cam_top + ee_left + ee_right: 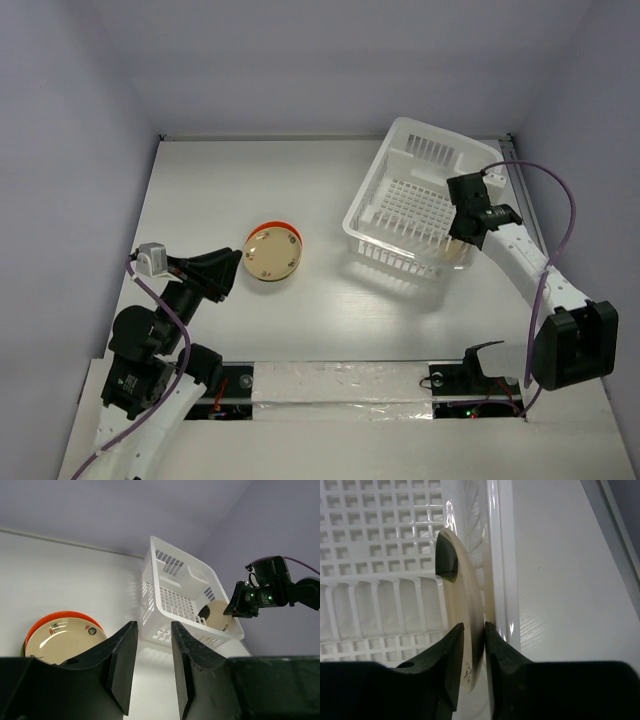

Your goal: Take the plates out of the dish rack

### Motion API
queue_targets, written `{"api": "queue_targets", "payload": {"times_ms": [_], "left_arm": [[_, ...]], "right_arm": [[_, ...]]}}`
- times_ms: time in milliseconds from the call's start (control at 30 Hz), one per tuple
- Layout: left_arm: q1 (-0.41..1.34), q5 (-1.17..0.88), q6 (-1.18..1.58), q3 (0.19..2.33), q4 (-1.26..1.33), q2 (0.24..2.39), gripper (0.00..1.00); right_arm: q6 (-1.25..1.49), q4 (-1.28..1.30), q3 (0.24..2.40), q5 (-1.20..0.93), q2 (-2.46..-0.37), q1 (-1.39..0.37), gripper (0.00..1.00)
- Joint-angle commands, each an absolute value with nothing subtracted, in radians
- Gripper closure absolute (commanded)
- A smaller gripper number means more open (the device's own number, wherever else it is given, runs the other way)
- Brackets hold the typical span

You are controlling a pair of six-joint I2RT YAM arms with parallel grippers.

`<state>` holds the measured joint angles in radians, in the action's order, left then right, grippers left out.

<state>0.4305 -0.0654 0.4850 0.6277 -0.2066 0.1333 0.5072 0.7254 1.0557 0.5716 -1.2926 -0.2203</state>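
Observation:
The white dish rack stands at the back right. One cream plate stands on edge inside it, against the near right wall. My right gripper reaches down into the rack and is shut on that plate's rim, one finger on each face. On the table lies a stack with a cream plate on top and an orange-red plate under it. My left gripper is open and empty, low beside the stack's left edge. The left wrist view shows the stack and the rack.
Grey walls close in the table at the back and on both sides. A taped strip runs along the near edge between the arm bases. The right arm's purple cable loops beside the rack.

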Motion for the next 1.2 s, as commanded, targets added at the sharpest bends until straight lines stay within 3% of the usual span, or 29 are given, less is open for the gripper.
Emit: {"api": "queue_targets", "payload": {"times_ms": [0,233,500,867,1067,1167], "left_arm": [[0.434,-0.068,0.485,0.617,-0.161,0.123,0.70],[0.434,-0.064,0.483,0.618,-0.163,0.138,0.70],[0.434,-0.052,0.486,0.618,-0.167,0.159,0.70],[0.425,-0.071,0.483,0.617,-0.160,0.212,0.70],[0.405,-0.069,0.483,0.617,-0.163,0.218,0.70],[0.394,-0.069,0.483,0.617,-0.163,0.221,0.70]], "right_arm": [[0.447,0.680,1.107,0.555,-1.327,-0.196,0.74],[0.269,0.593,1.155,0.641,-1.405,-0.187,1.00],[0.032,0.410,1.167,0.761,-1.430,-0.187,1.00],[0.090,0.535,1.268,0.851,-1.281,-0.270,1.00],[0.179,0.587,1.423,0.747,-1.207,-0.431,1.00],[0.232,0.511,1.428,0.563,-1.178,-0.542,1.00]]}}
